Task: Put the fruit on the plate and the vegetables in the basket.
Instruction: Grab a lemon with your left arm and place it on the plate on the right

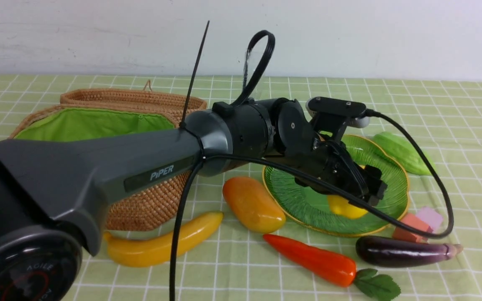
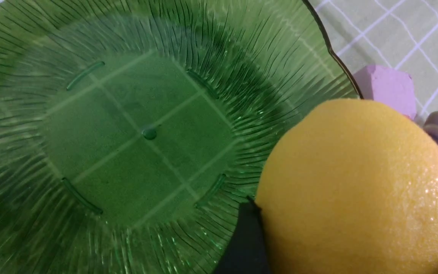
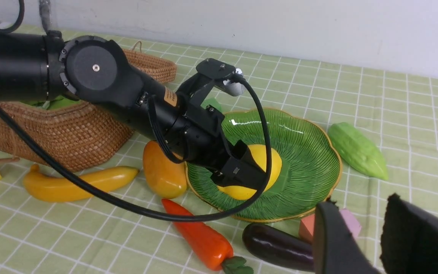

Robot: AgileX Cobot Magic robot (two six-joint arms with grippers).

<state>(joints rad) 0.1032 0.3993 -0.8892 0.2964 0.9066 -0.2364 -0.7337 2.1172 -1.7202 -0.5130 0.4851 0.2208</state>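
Frontally: left gripper (image 1: 363, 195) over the plate (image 1: 303, 207), jaws wide astride the lemon (image 1: 344, 207). Mango (image 1: 252, 204), banana (image 1: 161, 242), carrot (image 1: 312, 259), eggplant (image 1: 400, 251) and gourd (image 1: 400, 152) lie on the desk (image 1: 467, 104) outside the basket (image 1: 149, 205).

Left wrist: lemon rests on the plate's ribbed slope.

Right wrist: right gripper (image 3: 359, 205) partly open, holding nothing.

Checked cloth (image 1: 454, 104), basket (image 1: 153, 205), plate (image 1: 303, 200), banana (image 1: 161, 244), mango (image 1: 252, 204), carrot (image 1: 312, 259) (eggplant (image 1: 400, 251) too)

Bright, even light; soft shadows; glare spot on plate (image 3: 238, 122); left wrist view slightly soft.
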